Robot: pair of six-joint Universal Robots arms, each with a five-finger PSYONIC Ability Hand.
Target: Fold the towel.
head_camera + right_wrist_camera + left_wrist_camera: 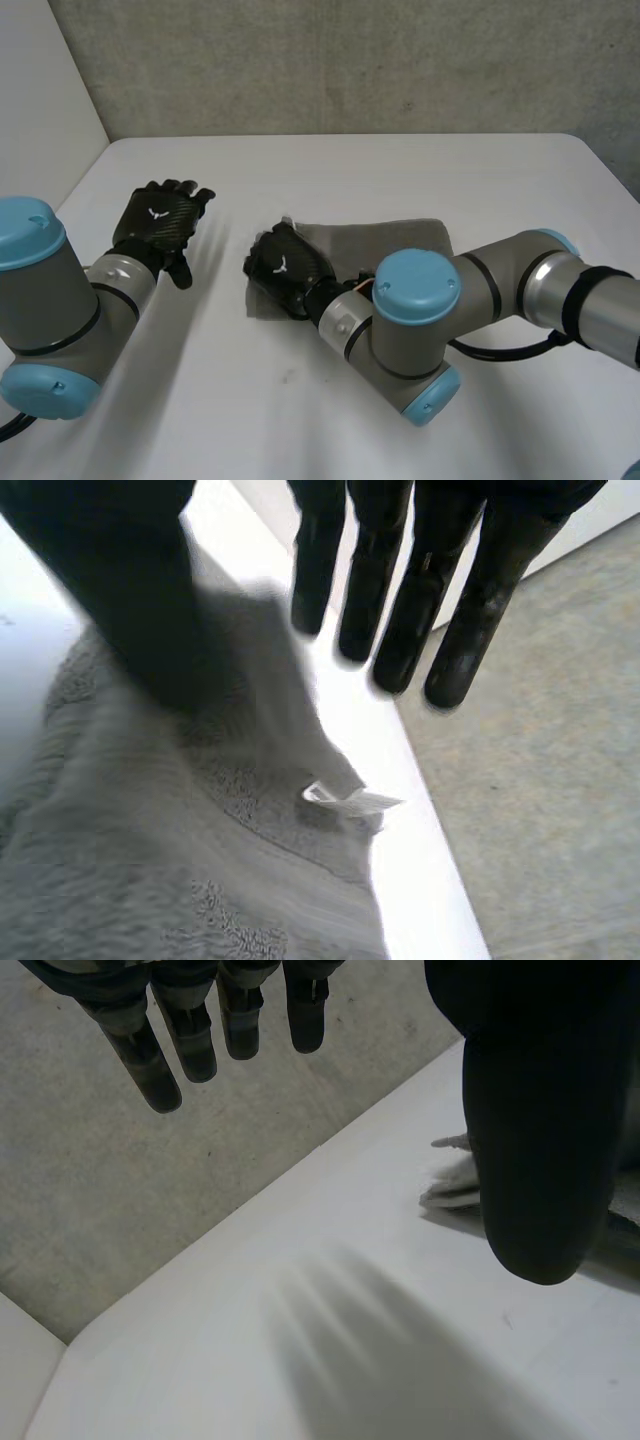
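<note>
**Left hand.** The left hand (pixel 160 222) is over bare table (pixel 420 170) at the robot's left, well apart from the towel (pixel 395 240). In the left wrist view its fingers (pixel 200 1045) are straight and slightly spread. The thumb (pixel 540 1140) stands off to one side, and the hand has hold of nothing. Beyond the thumb, one pale corner of the towel (pixel 452 1188) lies on the white tabletop (pixel 250 1360).

**Right hand.** The right arm (pixel 470 295) reaches across the towel's near edge. The right hand (pixel 285 270) is palm down over the towel's left end. In the right wrist view the fingers (pixel 465 600) are extended and parted from the thumb (pixel 120 590), with no grasp closed. The thumb is over the cloth. Whether it touches the cloth cannot be determined.

**Towel.** The towel (pixel 150 860) lies flat near the table's middle as a folded rectangle. It is grey terry with a looped, nubby pile. A ridge of cloth rises under the palm. A small white label (pixel 352 801) sticks out at the edge beneath the fingertips, well in from the table's rim (pixel 425 890).
</note>
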